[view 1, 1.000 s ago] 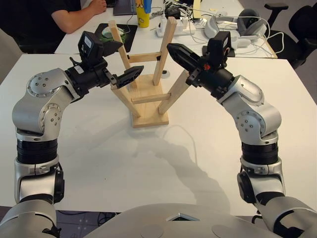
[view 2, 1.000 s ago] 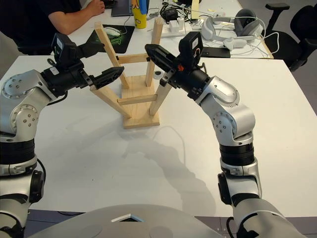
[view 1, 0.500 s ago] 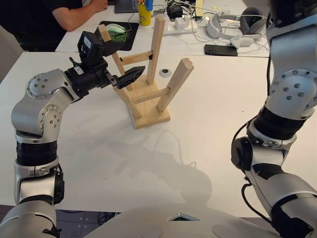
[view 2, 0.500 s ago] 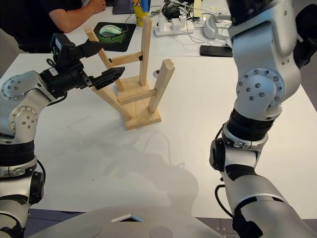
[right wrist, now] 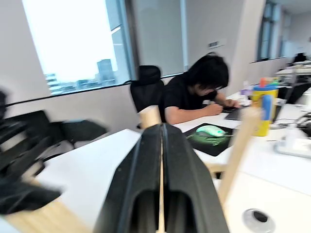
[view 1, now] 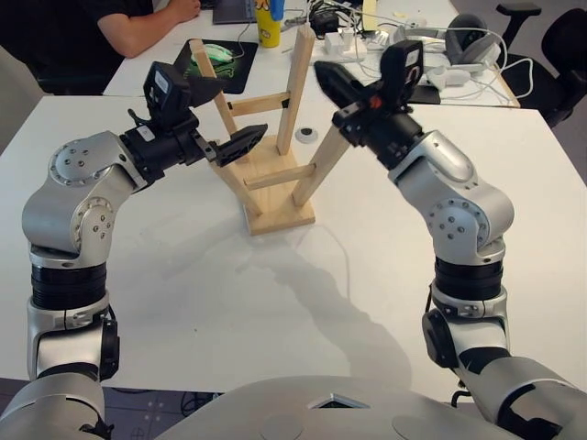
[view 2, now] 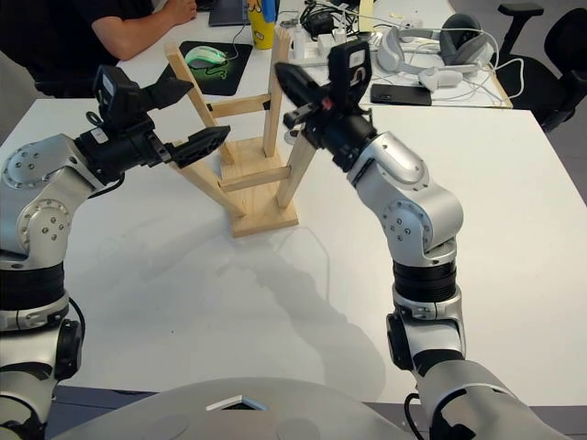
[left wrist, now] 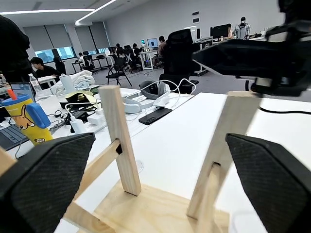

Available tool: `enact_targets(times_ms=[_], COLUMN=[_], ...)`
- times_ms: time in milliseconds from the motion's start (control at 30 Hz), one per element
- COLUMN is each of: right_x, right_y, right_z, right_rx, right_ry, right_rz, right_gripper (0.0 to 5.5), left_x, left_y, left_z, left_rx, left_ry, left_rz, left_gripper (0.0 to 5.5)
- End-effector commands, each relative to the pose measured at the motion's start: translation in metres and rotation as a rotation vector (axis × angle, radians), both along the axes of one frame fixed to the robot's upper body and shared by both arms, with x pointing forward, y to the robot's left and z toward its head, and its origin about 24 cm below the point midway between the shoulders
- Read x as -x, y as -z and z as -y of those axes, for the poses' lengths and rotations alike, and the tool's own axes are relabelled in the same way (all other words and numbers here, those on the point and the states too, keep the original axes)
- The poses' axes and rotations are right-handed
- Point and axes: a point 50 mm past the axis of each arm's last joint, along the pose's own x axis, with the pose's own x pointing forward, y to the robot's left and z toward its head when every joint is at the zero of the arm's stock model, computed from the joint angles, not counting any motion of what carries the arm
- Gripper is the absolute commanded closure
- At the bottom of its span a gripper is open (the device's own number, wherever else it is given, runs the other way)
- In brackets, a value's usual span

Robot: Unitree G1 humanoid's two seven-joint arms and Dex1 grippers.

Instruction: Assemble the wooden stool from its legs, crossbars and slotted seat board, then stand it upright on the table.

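The wooden stool point(view 1: 275, 206) lies upside down, seat board on the white table point(view 1: 275, 302), legs pointing up and joined by crossbars point(view 1: 264, 104). My left gripper point(view 1: 243, 108) is open at the stool's left side, its fingers point(left wrist: 43, 184) spread wide with the near left leg point(view 1: 234, 179) just below them. My right gripper point(view 1: 323, 71) is shut and empty. It hovers between the tall far right leg point(view 1: 295, 82) and the top of the near right leg point(view 1: 323, 170). The right wrist view has the shut fingers point(right wrist: 146, 160) with pale legs behind them.
A second table behind holds a black mouse pad with a green mouse point(view 1: 215, 52), a yellow cup point(view 1: 268, 23), a phone point(view 2: 399, 93), headsets and cables. A person sits at its left end. A small round grommet point(view 1: 305, 136) lies beside the stool.
My right arm swung high up half a second ago, then came back down with its shut gripper over the stool's right legs. The stool shifted slightly. My left gripper stayed open in place.
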Motion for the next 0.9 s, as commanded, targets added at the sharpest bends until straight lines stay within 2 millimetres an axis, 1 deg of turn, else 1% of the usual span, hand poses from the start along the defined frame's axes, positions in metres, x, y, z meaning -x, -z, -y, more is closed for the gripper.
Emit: enact_targets(times_ms=[33,100,133,200,267,300,333,400,433,467,533,567,600,633,667,800,900], right_x=[0.005,0.007,0.009,0.011,0.017,0.020,0.022,0.029,0.031,0.034,0.035,0.037,0.038,0.040,0.041,0.041,0.036], right_y=[-0.017,-0.009,-0.001,0.020,0.047,0.060,0.070,0.081,0.084,0.085,0.084,0.084,0.081,0.078,0.077,0.080,0.084], right_z=[0.015,0.018,0.020,0.032,0.045,0.050,0.053,0.056,0.054,0.052,0.041,0.033,0.027,0.021,0.019,0.020,0.020], right_rx=[-0.093,-0.099,-0.101,-0.056,-0.037,-0.011,0.010,0.028,0.036,0.023,0.048,0.022,0.012,0.069,0.091,0.103,0.098], right_ry=[0.105,0.141,0.159,0.259,0.343,0.384,0.419,0.478,0.496,0.511,0.543,0.516,0.480,0.456,0.453,0.472,0.466], right_rz=[0.125,0.110,0.079,0.010,-0.100,-0.161,-0.203,-0.245,-0.260,-0.266,-0.278,-0.303,-0.292,-0.259,-0.238,-0.247,-0.267], right_gripper=[5.49,5.49,5.49,5.49,5.49,5.49,5.49,5.49,5.49,5.50,5.50,5.50,5.50,5.50,5.50,5.50,5.50], left_x=[-0.010,-0.001,0.005,0.017,0.031,0.036,0.041,0.050,0.052,0.052,0.052,0.052,0.052,0.052,0.052,0.054,0.056], left_y=[-0.027,-0.033,-0.035,-0.033,-0.021,-0.009,0.001,0.015,0.022,0.025,0.028,0.030,0.032,0.035,0.037,0.044,0.043], left_z=[-0.013,-0.017,-0.019,-0.023,-0.039,-0.044,-0.047,-0.049,-0.048,-0.047,-0.036,-0.031,-0.027,-0.025,-0.022,-0.019,-0.019], left_rx=[0.081,0.107,0.128,0.120,0.139,0.101,0.046,-0.009,-0.046,-0.047,-0.005,-0.003,0.031,0.054,0.044,0.092,0.084], left_ry=[-0.288,-0.388,-0.438,-0.535,-0.725,-0.789,-0.836,-0.905,-0.936,-0.975,-0.952,-0.942,-0.937,-0.939,-0.937,-0.916,-0.923], left_rz=[0.239,0.323,0.351,0.401,0.380,0.340,0.311,0.268,0.246,0.243,0.216,0.209,0.191,0.169,0.174,0.112,0.145], left_gripper=[0.53,0.53,0.53,0.53,0.53,0.53,0.53,0.53,0.53,0.32,0.16,0.12,0.32,0.34,0.52,1.03,1.42])
